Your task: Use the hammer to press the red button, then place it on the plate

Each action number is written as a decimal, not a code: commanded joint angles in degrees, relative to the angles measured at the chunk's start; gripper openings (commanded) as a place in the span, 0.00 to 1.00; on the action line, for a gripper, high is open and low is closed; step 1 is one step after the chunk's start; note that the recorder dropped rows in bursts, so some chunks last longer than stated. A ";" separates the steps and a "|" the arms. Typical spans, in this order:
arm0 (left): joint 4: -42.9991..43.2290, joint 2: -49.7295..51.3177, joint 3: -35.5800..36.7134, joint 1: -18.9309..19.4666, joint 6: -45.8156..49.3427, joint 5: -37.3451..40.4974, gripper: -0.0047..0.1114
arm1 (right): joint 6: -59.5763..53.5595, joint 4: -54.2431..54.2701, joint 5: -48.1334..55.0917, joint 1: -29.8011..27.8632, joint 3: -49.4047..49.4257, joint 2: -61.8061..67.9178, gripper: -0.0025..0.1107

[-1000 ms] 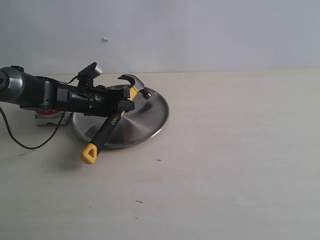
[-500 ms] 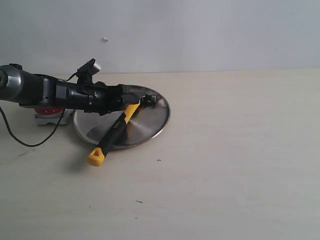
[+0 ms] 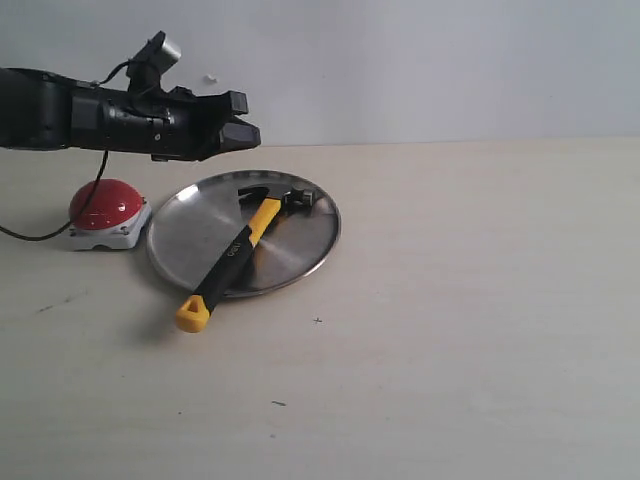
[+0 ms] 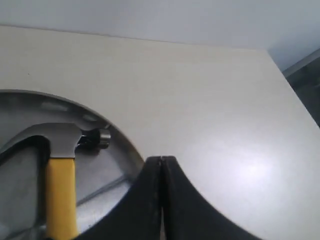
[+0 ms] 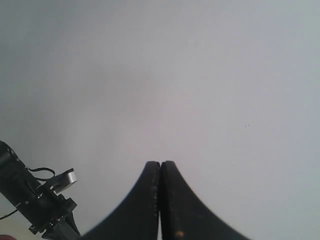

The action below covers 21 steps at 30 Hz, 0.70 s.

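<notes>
Both my hands are empty, fingers pressed together. My left gripper [image 3: 248,135] hangs in the air above the far left edge of the plate [image 3: 185,230], clear of the hammer [image 3: 240,250]. The hammer lies across the plate, head at the far side and handle running near-left, its yellow loop past the rim on the table [image 3: 450,300]. The red button [image 3: 103,200] sits just left of the plate. My right gripper [image 5: 160,164] faces a blank wall [image 5: 200,75].

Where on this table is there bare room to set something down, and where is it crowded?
Bare: the table right of the plate and in front of the hammer. Crowded: back left, red button beside plate, left gripper above.
</notes>
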 commanded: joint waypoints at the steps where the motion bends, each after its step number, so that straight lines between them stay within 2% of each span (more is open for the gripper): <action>1: 1.13 -7.24 6.73 0.09 3.33 -10.39 0.04 | 0.09 0.33 0.23 -0.11 0.18 -0.50 0.02; 5: 0.18 -15.32 14.31 0.09 9.51 -25.65 0.04 | 0.09 0.33 0.23 -0.11 0.18 -0.50 0.02; 11: 0.06 -24.79 21.82 0.09 14.07 -40.92 0.04 | 0.09 0.33 0.23 -0.11 0.18 -0.50 0.02; 21: 1.31 -35.35 25.96 0.09 12.83 -40.96 0.04 | 0.09 0.33 0.23 -0.11 0.18 -0.50 0.02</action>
